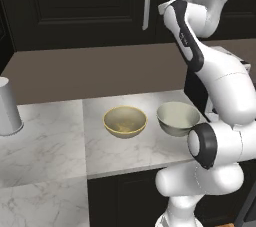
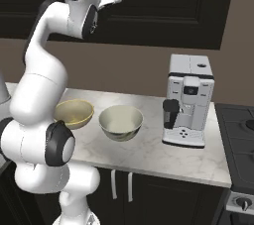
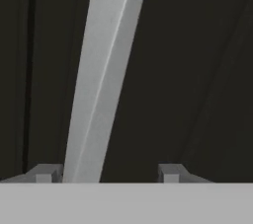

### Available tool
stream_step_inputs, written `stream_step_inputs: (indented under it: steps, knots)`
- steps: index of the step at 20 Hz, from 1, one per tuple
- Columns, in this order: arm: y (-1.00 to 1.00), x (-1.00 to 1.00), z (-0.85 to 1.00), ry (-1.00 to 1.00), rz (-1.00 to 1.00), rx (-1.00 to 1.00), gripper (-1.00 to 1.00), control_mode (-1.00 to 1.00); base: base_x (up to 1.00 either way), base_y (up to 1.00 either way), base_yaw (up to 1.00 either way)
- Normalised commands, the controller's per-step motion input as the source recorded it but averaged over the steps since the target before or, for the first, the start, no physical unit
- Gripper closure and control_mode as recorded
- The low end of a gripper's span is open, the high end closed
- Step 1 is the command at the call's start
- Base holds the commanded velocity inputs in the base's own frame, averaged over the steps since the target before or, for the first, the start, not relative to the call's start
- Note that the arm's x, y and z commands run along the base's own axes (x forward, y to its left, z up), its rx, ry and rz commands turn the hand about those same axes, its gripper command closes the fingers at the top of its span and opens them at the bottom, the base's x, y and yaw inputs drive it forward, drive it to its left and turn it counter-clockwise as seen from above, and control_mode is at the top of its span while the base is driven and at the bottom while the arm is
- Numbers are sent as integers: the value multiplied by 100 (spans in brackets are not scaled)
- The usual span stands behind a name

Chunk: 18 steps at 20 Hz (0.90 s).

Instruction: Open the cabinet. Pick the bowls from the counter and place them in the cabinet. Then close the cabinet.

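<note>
Gripper (image 3: 107, 174) at the cabinet (image 1: 75, 6), upper frame. Handle (image 3: 106, 75) runs bottom to top between the jaws, hard against the left fingertip (image 3: 45, 173), gap on the right. Jaws apart, not clamped. Both bowls (image 1: 125, 121) on the counter (image 1: 50, 146), frame centre.

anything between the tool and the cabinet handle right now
Nothing visible does. In the hand view the silver handle of the cabinet already runs up between the tool tips, close to one of them, with only the dark door behind it.
</note>
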Motion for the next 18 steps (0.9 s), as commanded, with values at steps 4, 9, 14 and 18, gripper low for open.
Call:
stream_step_inputs:
  steps: [4, 9, 14, 18]
  knots:
    - [36, 60, -66, -36, -7, -17, 100, -100, 0, 0, 0]
    - [-55, -38, -35, -52, -11, -4, 100, -100, 0, 0, 0]
    - [-97, -52, -36, -34, -9, 6, 100, -100, 0, 0, 0]
    - [-100, -94, -4, -11, -6, 35, 100, -100, 0, 0, 0]
